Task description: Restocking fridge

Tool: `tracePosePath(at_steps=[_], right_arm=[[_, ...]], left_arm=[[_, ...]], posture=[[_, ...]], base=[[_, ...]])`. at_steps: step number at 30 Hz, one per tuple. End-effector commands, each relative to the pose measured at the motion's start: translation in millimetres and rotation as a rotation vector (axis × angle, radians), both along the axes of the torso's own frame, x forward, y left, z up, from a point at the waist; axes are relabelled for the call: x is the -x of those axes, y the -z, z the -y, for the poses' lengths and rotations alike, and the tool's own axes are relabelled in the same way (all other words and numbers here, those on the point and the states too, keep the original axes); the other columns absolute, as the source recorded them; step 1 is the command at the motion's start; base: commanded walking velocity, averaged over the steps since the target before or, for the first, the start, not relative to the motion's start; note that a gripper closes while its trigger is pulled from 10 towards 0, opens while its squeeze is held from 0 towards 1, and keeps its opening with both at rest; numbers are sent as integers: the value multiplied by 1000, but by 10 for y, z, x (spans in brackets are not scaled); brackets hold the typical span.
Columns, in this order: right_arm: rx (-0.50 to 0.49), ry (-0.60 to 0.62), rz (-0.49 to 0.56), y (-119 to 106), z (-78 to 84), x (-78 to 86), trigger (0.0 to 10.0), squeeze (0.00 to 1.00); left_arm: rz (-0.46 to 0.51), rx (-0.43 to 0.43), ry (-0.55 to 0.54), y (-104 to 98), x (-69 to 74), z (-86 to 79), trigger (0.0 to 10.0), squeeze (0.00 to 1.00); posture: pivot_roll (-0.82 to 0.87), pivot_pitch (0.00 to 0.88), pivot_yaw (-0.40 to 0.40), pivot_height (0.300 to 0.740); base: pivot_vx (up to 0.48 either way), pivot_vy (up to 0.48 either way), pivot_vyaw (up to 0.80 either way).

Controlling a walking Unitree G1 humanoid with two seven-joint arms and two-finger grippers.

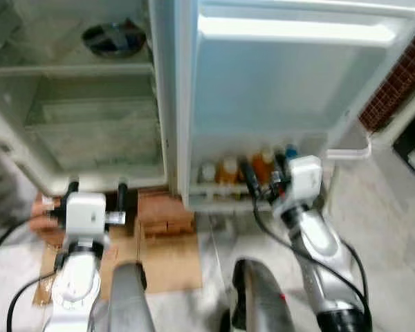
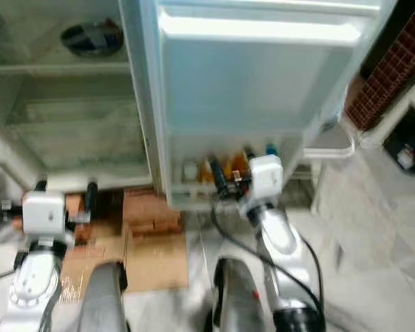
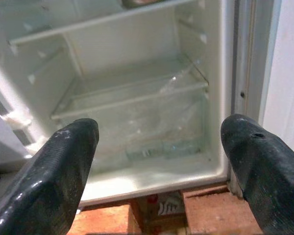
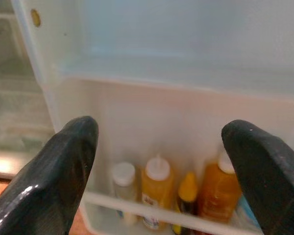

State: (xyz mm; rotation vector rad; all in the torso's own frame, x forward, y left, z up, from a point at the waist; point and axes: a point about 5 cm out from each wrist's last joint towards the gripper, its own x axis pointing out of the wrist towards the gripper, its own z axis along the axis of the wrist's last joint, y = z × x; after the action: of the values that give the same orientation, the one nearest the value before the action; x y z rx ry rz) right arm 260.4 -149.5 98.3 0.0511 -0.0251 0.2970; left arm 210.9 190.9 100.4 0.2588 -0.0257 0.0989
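Fridge (image 1: pixel 90 117), white plastic with clear shelves and a translucent drawer, fills the upper left of the frame, its door (image 1: pixel 277 76) swung open at centre. Smooth squeeze bottles (image 4: pixel 157 188), amber and yellow, stand in the lower door rack. Right pincer (image 4: pixel 161 166) gapes before them; left pincer (image 3: pixel 157 166) gapes toward the drawer. Bricks (image 1: pixel 162 214) and cardboard (image 1: pixel 169 259) lie beneath.

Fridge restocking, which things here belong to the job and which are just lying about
Part of the job:
- open fridge, door swung wide
- bottles in the lower door rack
- dark bowl on an upper shelf
- right gripper, open, by the rack
- left gripper, open, facing the crisper

Just lying about:
- flattened cardboard
- bricks under the fridge
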Motion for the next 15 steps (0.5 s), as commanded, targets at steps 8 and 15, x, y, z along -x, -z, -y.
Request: tracePosePath(at_steps=[8,15], right_arm=[[20,6,-34,11,19,137,10000,0],[13,25,-35,-20,47,128,10000,0]], left_arm=[[13,-17,54,-37,-77,44,10000,0],[13,-18,89,-34,-123,83,10000,0]], posture=[[65,0,-67,694],[54,0,-62,732]], base=[[0,0,0],[0,0,0]])
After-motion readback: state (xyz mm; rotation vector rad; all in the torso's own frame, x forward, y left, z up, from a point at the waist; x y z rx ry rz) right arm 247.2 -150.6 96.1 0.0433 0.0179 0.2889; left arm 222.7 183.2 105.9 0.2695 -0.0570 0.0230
